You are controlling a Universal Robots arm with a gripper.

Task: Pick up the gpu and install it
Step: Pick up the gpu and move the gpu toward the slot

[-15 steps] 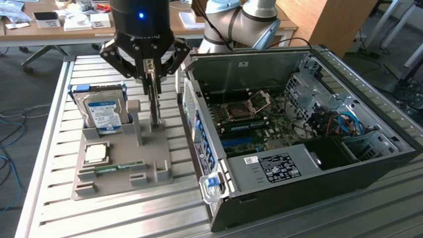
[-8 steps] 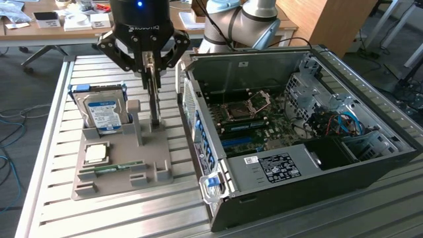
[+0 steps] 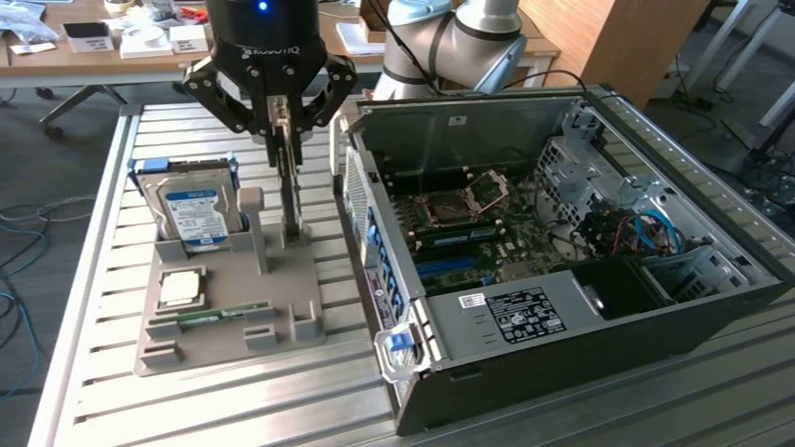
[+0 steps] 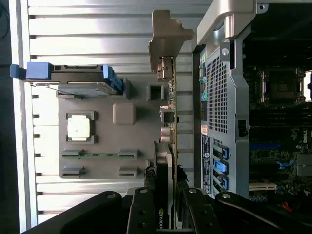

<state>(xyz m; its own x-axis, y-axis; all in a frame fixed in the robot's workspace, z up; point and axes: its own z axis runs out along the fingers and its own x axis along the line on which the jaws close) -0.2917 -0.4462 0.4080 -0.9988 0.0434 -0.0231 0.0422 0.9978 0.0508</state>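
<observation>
One thin card, the gpu [image 3: 292, 191], is held on edge above the grey holder [image 3: 223, 317] on the slatted desk [image 3: 112, 279]. In the exterior view it is just at 9 o'clock of the open case [image 3: 695, 307] and at 3 o'clock of the upright drive [image 3: 193, 209]. The tool [image 3: 286, 140] hangs straight over it at 12 o'clock, with its jaws clamped on the card's upper edge. In the wrist view the dark face runs out between the fingers [image 4: 146, 209] toward the pale bracket [image 4: 168, 36] at the far end. The lower edge has left the slot. I judge the card light and stiff but fragile, and a flat pinch across both faces near mid-length, as here, looks like the sound hold. It would likely twist or slip if taken near one end, and the bare edge contacts and the bracket's thin lip seem best left untouched. The board [image 3: 497, 233] inside the case lies at about 3 o'clock of the card.
</observation>
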